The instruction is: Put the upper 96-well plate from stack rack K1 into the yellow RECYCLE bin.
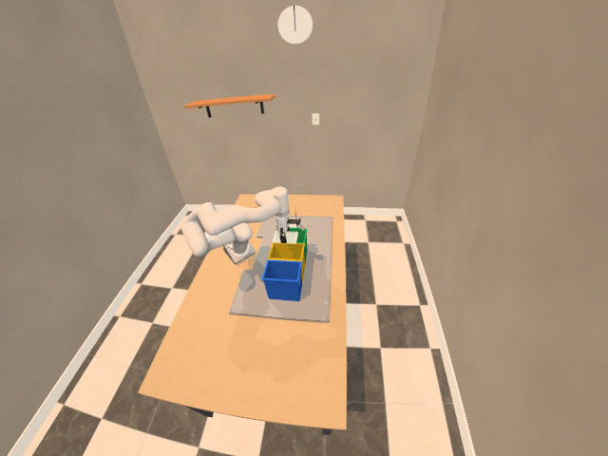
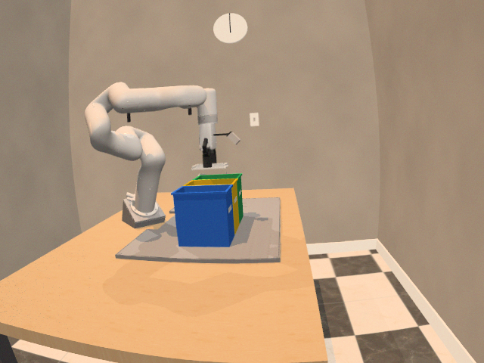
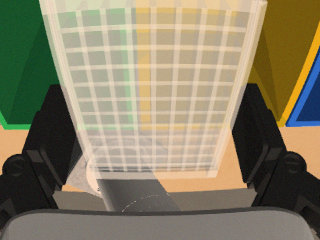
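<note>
My gripper (image 3: pixel 153 104) is shut on the clear 96-well plate (image 3: pixel 152 74) and holds it flat in the air. In the exterior view the plate (image 2: pixel 212 165) hangs just above the rims of the bins. In the wrist view the plate lies over the wall shared by the green bin (image 3: pixel 40 40) and the yellow bin (image 3: pixel 267 34). The yellow bin (image 2: pixel 212 182) stands between the green bin (image 2: pixel 218 176) and the blue bin (image 2: pixel 203 215). The gripper (image 1: pixel 283 237) shows small in the top view. Rack K1 is hidden behind the arm and bins.
The three bins stand upright in a row on a grey mat (image 2: pixel 203 242) on the wooden table. The arm's base (image 2: pixel 138 215) stands at the mat's left. Small white signs (image 2: pixel 231 208) sit on the bins' right-hand walls.
</note>
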